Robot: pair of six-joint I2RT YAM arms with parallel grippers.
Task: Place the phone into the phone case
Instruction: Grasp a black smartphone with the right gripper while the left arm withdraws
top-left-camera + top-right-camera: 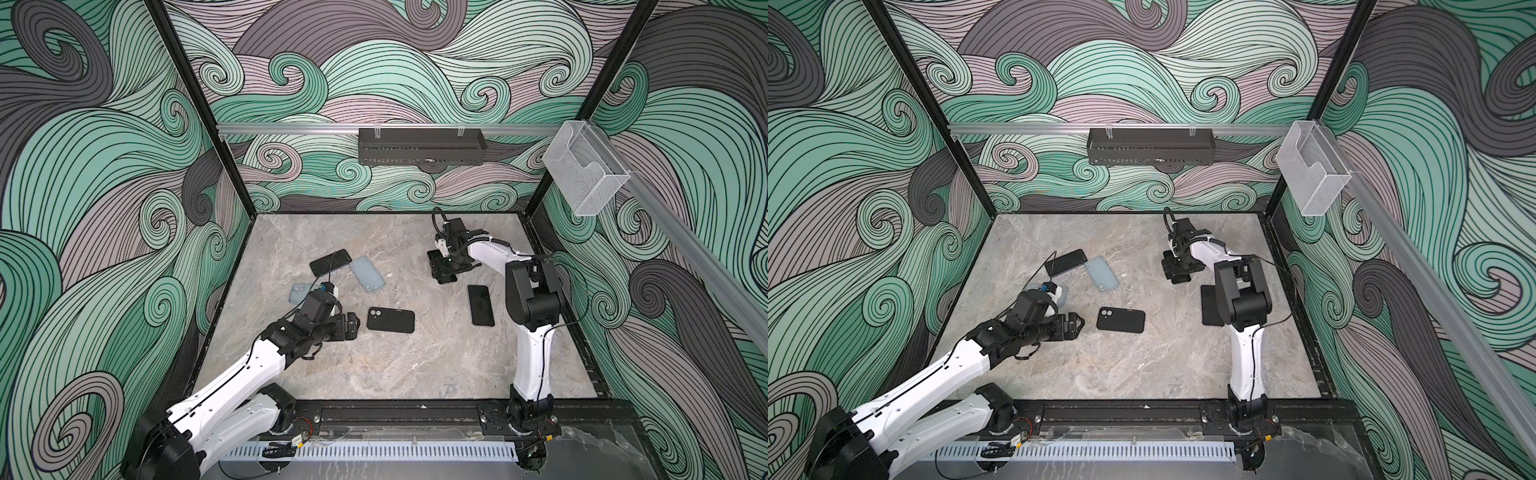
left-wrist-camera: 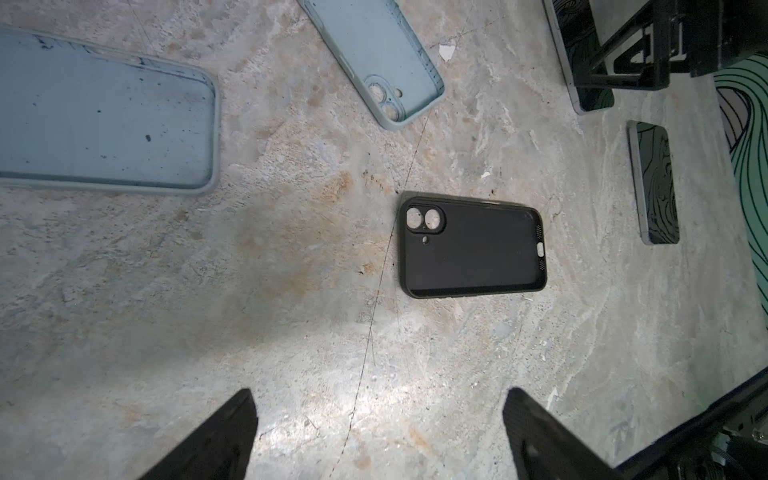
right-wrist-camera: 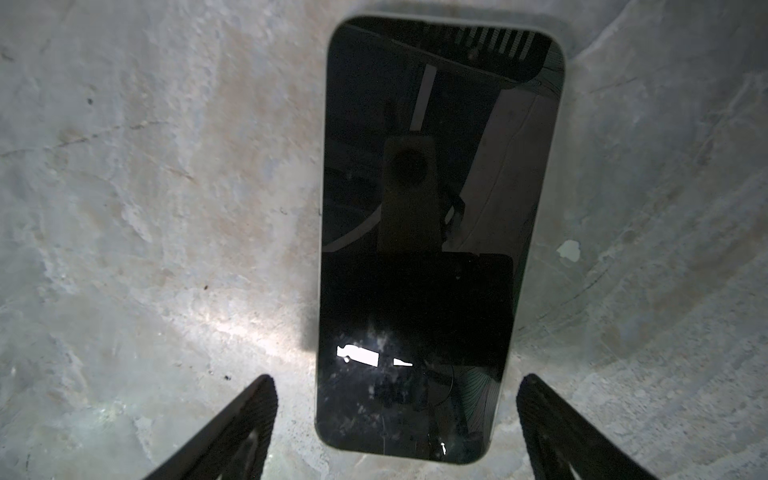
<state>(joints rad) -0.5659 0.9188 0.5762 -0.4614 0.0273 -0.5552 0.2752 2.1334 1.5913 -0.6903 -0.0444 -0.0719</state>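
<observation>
While the right gripper (image 3: 397, 377) is hovering with fingers spread, touching nothing, the phone (image 3: 436, 187) is lying screen-up on the table (image 3: 124, 208) between them. The left gripper (image 2: 380, 392) is hanging released near the black phone case (image 2: 471, 245), which is lying apart from the phone.

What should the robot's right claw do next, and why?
Probably lower a little and close on the phone. The right gripper is open with a finger on each side of the phone's near end, the phone lies flat on the table, and the black case is empty.
</observation>
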